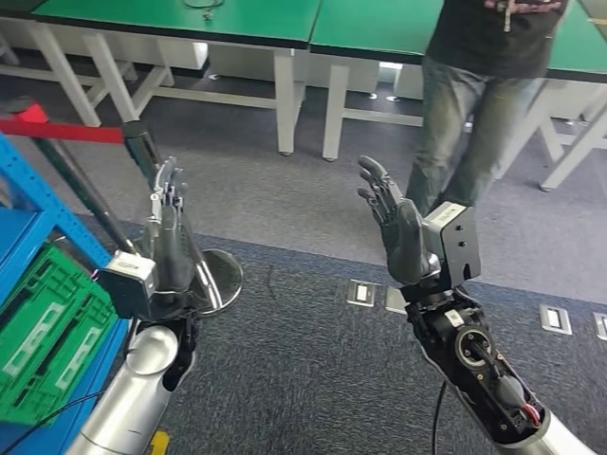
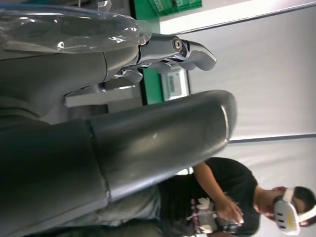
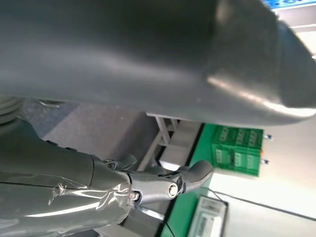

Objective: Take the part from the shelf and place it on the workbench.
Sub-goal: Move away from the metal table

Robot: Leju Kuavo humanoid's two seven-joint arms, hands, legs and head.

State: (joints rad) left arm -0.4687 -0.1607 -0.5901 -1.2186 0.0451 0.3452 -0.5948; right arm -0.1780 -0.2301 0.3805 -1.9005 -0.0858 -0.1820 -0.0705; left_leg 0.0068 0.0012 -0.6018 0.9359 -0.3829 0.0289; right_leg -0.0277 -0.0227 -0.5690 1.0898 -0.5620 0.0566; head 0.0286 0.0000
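Note:
My left hand is raised over the carpet beside the blue shelf, fingers straight and apart, holding nothing. My right hand is lifted at centre right, palm open and fingers spread, with nothing in it. In the left wrist view the thick thumb and a metal-tipped finger stand apart. The right wrist view shows the same spread of the thumb and a finger. A green crate sits on the shelf at lower left. Green-topped workbenches line the far side. No part is visible.
A person in jeans and a dark shirt stands just beyond my right hand, wearing a headset in the left wrist view. A barrier post with a round metal base and red belt stands by my left hand. Floor sockets dot the carpet.

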